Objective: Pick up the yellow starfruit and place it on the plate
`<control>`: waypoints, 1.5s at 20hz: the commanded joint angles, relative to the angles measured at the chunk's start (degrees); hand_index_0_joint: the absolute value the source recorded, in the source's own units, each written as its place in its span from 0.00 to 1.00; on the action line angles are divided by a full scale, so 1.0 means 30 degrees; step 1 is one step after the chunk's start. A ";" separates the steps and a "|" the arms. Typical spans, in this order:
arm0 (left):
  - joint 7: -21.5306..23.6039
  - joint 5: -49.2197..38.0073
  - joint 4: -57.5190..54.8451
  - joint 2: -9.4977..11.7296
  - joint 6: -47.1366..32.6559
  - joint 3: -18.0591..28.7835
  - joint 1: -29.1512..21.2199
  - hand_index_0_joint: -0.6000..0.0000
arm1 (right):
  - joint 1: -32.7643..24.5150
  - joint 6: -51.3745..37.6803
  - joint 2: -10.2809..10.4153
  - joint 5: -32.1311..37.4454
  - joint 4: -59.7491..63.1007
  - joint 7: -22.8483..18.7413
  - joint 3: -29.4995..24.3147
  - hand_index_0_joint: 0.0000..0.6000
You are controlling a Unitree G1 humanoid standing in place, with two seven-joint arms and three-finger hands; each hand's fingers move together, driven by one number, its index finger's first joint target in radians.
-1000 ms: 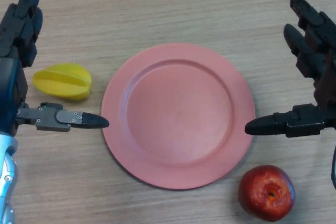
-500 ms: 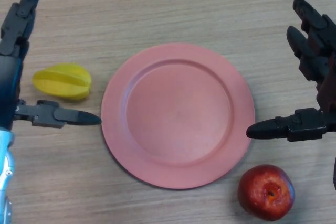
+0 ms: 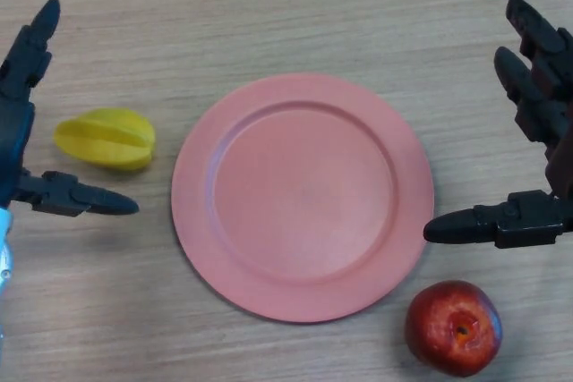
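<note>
The yellow starfruit [image 3: 105, 139] lies on the wooden table just left of the round pink plate [image 3: 303, 196]. The plate holds nothing. My left hand [image 3: 18, 105] is open at the left edge, its fingers stretched up past the starfruit's far left and its thumb [image 3: 79, 196] just below the fruit, not touching it. My right hand [image 3: 546, 123] is open at the right edge, its thumb [image 3: 488, 224] pointing at the plate's right rim.
A red apple [image 3: 453, 327] sits on the table at the lower right, just off the plate's rim and below my right thumb. Bare wooden table lies above and below the plate.
My left hand has drawn back to the left and slightly down; its thumb tip has moved away from the plate's rim. My right hand has drifted a little down and to the right.
</note>
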 commanded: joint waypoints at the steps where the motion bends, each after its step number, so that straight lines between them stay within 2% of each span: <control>1: 0.1423 0.1023 0.0203 0.1283 -0.3016 0.0738 -0.1016 1.00 | -0.0287 -0.2182 -0.0235 0.0388 -0.1221 -0.0565 -0.1190 0.00; 5: 0.0941 0.2752 0.2791 0.1765 -0.4005 -0.0169 -0.2492 1.00 | -0.0150 -0.1991 -0.0326 0.0820 -0.1665 -0.0537 -0.1625 0.00; 8: 0.0625 0.3608 0.4251 0.1739 -0.4405 -0.0677 -0.3584 1.00 | 0.0046 -0.1821 -0.0439 0.0791 -0.1973 -0.0496 -0.1955 0.00; 9: 0.0798 0.3856 0.4428 0.1735 -0.4504 -0.0736 -0.3643 0.92 | 0.0052 -0.1782 -0.0445 0.0800 -0.1998 -0.0486 -0.1982 0.00; 10: 0.1144 0.4262 0.4699 0.1727 -0.4592 -0.0805 -0.3732 0.67 | 0.0023 -0.1713 -0.0466 0.0788 -0.2034 -0.0492 -0.2010 0.00; 11: 0.1422 0.4629 0.4938 0.1725 -0.4606 -0.0860 -0.3809 0.50 | 0.0003 -0.1655 -0.0483 0.0778 -0.2077 -0.0494 -0.2045 0.00; 12: 0.1923 0.5249 0.5352 0.1709 -0.4382 -0.0892 -0.3976 0.25 | 0.0051 -0.1598 -0.0498 0.0739 -0.2189 -0.0479 -0.2130 0.00; 13: 0.2079 0.5393 0.5589 0.1639 -0.3895 -0.0866 -0.4107 0.08 | 0.0234 -0.1539 -0.0460 0.0728 -0.2318 -0.0429 -0.2190 0.00; 14: 0.1963 0.5315 0.5637 0.1646 -0.3268 -0.0882 -0.4141 0.00 | 0.0365 -0.1280 -0.0435 0.0680 -0.2471 -0.0417 -0.2214 0.00; 16: 0.2222 0.6636 0.5400 0.2001 -0.2900 -0.1126 -0.3727 0.00 | 0.0368 -0.0998 -0.0430 0.0615 -0.2677 -0.0442 -0.2276 0.00; 18: 0.3921 0.8490 0.5376 0.2297 -0.3031 -0.0916 -0.3488 0.00 | 0.0446 -0.1210 -0.0352 0.0583 -0.2653 -0.0395 -0.2265 0.00; 19: 0.4113 0.8626 0.5244 0.2319 -0.3009 -0.0841 -0.3435 0.00 | 0.0360 -0.1197 -0.0350 0.0540 -0.2616 -0.0462 -0.2225 0.00; 21: 0.3536 0.8177 0.4539 0.2397 -0.2575 -0.0524 -0.3388 0.00 | 0.0338 -0.1245 -0.0300 0.0611 -0.2631 -0.0535 -0.2137 0.00; 24: 0.4777 0.9020 0.2963 0.2863 -0.1683 -0.0157 -0.3795 0.00 | 0.0174 -0.1352 -0.0398 0.0256 -0.2346 -0.0438 -0.1925 0.00; 25: 0.4606 0.8968 0.2380 0.2862 -0.1482 -0.0108 -0.3809 0.00 | 0.0205 -0.1357 -0.0356 0.0313 -0.2334 -0.0435 -0.1952 0.00; 27: 0.3524 0.8466 -0.0246 0.2171 -0.0646 -0.0307 -0.3216 0.00 | 0.0122 -0.1239 -0.0339 0.0446 -0.2311 -0.0555 -0.2039 0.00; 28: 0.2537 0.8138 -0.2385 0.1392 -0.0353 -0.0774 -0.2594 0.00 | 0.0090 -0.1172 -0.0320 0.0438 -0.2267 -0.0693 -0.1960 0.00; 29: 0.1948 0.8001 -0.3331 0.0944 -0.0399 -0.1125 -0.2272 0.00 | 0.0098 -0.1121 -0.0325 0.0464 -0.2296 -0.0724 -0.1959 0.00; 30: 0.0354 0.8123 -0.5077 0.0066 -0.0380 -0.1970 -0.1332 0.00 | -0.0018 -0.0920 -0.0372 0.0592 -0.2332 -0.0775 -0.2021 0.00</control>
